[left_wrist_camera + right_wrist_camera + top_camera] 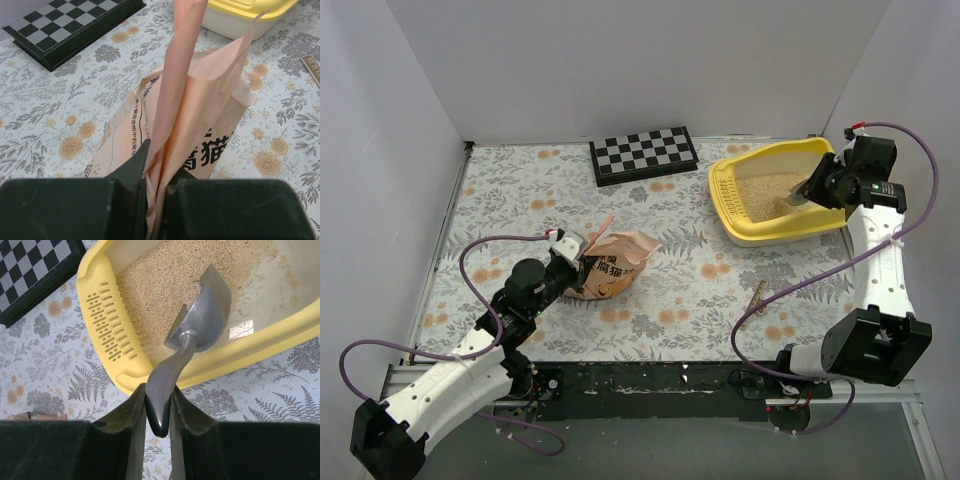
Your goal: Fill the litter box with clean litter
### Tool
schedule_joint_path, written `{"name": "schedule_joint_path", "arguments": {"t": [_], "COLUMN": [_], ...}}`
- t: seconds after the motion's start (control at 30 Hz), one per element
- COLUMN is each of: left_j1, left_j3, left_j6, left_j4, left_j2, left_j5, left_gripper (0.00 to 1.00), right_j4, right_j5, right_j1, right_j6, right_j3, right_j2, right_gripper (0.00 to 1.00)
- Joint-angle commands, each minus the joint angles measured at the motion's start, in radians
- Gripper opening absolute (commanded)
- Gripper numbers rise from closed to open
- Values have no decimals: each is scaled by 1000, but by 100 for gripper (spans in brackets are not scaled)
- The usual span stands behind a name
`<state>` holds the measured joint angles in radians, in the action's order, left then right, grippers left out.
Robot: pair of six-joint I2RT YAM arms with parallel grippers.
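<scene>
The litter box, its floor partly covered with clean litter, lies just ahead of and below the right end effector, which is clamped on the handle of the scoop, the bowl held over the granules inside the rim. Emptying a scoopful is judged to be the step in hand, best done with the bowl low within the walls so nothing is spilled on the tabletop. The bag is pinched by its top edge in the clenched left end effector and should be held steady.
</scene>
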<state>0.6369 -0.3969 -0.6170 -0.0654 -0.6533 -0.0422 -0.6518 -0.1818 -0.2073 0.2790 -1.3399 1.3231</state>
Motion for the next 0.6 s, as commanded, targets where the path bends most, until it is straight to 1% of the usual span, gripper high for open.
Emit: {"name": "schedule_joint_path", "arguments": {"t": [0.0,0.13,0.2,0.27,0.47,0.57], "left_j1": [4,4,4,3,4,3], "left_j3": [-54,-53,-51,-49,-48,-49], "left_j6": [-21,-26,-29,-29,-32,-30], "left_j4": [-22,-17,-16,-13,-13,-11], "left_j2": [24,40,46,53,54,53], "left_j5": [-28,-30,-30,-31,-36,-33], "left_gripper": [0,0,0,0,0,0], "right_j4": [-98,-152,-176,-187,-197,-209], "right_j5": [79,220,298,358,445,459], "right_j1": [71,179,241,275,330,348], "right_j6": [-95,-153,-175,-195,-236,-245], "right_j3": [-146,-264,-306,-326,-327,-328], "right_j2": [40,90,113,122,126,120], "right_gripper": [1,1,1,1,1,1]}}
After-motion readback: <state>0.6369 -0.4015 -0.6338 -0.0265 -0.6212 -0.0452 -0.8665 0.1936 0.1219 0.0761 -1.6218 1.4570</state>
